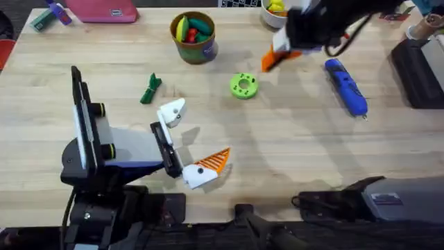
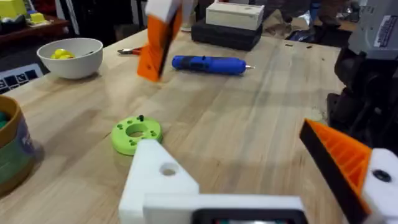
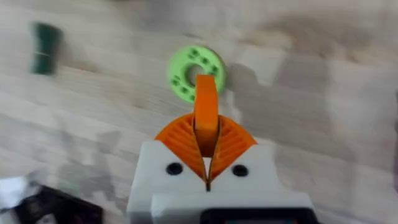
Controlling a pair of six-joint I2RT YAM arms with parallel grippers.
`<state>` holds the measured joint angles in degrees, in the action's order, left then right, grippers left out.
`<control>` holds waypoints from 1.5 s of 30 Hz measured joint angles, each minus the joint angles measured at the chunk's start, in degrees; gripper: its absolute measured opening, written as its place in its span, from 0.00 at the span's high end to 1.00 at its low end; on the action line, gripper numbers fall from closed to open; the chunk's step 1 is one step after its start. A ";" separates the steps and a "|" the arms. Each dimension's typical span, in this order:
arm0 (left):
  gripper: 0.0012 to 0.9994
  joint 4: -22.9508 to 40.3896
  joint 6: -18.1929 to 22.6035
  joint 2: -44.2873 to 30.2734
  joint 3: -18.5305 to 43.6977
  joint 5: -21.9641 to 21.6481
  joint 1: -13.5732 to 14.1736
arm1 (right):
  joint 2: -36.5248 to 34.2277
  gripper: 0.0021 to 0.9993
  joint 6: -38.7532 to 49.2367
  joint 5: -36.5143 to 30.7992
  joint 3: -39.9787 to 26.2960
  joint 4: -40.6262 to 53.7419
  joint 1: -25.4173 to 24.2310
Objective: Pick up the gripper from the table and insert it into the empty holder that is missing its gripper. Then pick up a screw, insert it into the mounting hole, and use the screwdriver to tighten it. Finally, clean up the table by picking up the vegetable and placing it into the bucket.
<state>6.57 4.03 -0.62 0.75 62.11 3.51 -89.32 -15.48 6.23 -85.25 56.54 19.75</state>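
**Orange fingertip aloft, bare white holder waiting**

The right pincer (image 3: 206,163) has its orange ribbed pads pressed together on the small orange wedge-shaped plastic fingertip (image 3: 206,112), which stands up between them. In the overhead view this pincer hangs over the far middle of the pale wooden counter (image 1: 291,153), just right of the flat bright green round disc with holes (image 1: 243,85).

The left pincer (image 1: 187,142) lies low at the near left with its jaws spread. Its farther jaw ends in the bare white angular plastic holder (image 2: 157,176), a mounting hole showing in its face; the nearer jaw already bears an orange ribbed wedge (image 2: 339,157).

The step in hand looks to be carrying the fingertip across to that bare holder. To do it well, I would bring the wedge in near and left, turn it so its flat back meets the holder's face and its ribs point toward the other jaw, then slide it on squarely without pushing the left arm aside. Release should wait until it sits flush, hole over hole.

The chunky bright blue cylindrical screwdriver (image 1: 346,86) lies on the far right of the counter. The small dark green toy vegetable (image 1: 150,89) rests at the far left, near the small round orange-rimmed bucket (image 1: 193,37), which already holds other toy foods.
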 joint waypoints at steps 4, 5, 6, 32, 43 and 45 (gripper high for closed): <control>0.01 0.00 0.00 0.00 0.00 0.00 0.00 | 8.63 0.99 -1.74 6.37 3.69 -7.05 -0.69; 0.01 0.01 0.00 0.00 0.00 0.00 0.00 | 10.54 0.99 -2.31 8.14 5.37 -8.74 -1.01; 0.01 0.02 0.00 0.00 0.00 0.00 0.00 | 16.37 0.99 -4.50 15.18 12.56 -15.41 -2.39; 0.01 0.01 0.00 0.00 0.00 0.00 0.00 | 7.49 0.99 -26.33 71.86 48.44 -71.81 -3.84; 0.01 0.00 0.00 0.00 0.00 0.00 0.00 | -2.07 0.99 -29.79 74.23 48.45 -77.12 1.50; 0.01 0.00 0.00 0.00 0.00 0.00 0.00 | -2.14 0.99 -30.14 74.43 48.45 -77.33 2.11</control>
<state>6.57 4.03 -0.62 0.75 62.11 3.51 -91.46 -45.63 80.66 -36.80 -20.79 21.86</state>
